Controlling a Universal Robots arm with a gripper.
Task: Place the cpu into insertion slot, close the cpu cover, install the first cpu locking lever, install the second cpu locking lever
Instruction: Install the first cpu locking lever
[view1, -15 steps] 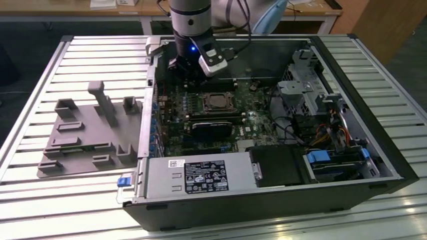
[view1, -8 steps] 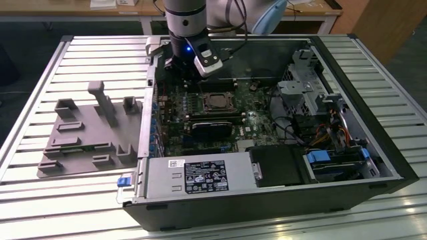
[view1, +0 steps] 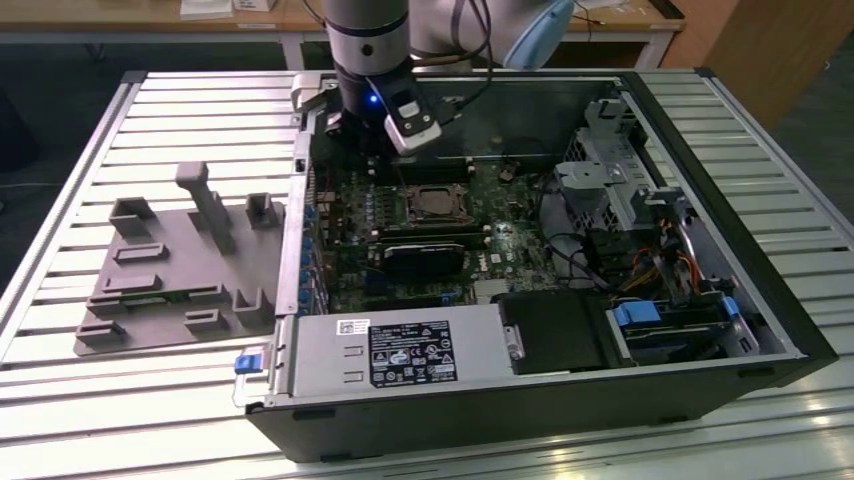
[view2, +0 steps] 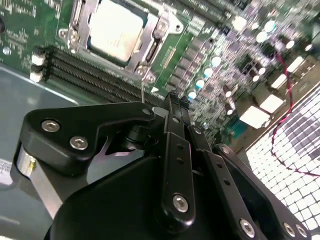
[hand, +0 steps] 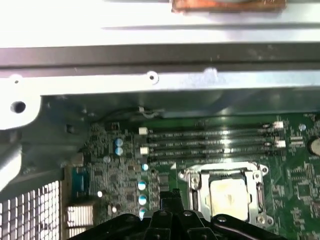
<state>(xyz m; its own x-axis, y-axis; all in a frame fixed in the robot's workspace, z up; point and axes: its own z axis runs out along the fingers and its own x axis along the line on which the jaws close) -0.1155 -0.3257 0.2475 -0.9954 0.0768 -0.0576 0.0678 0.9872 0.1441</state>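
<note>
On the green motherboard (view2: 17, 35), the cpu (view2: 112, 30) lies socketed near the fingers (view2: 174, 125), closed on nothing.

In the exterior view the computer case (view1: 534, 400) lies on the counter (view1: 80, 400), with a holder tray (view1: 160, 290) at nine o'clock from it (just beside its wall). Inside, the cpu (view1: 431, 206) sits in the insertion slot (view1: 403, 195), with the cpu cover (view2: 81, 20) down around it. The pincer (view1: 360, 150) hangs at about eleven o'clock from the cpu.

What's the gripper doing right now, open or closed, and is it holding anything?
Gripper: closed, with nothing visible in its grip.
</note>
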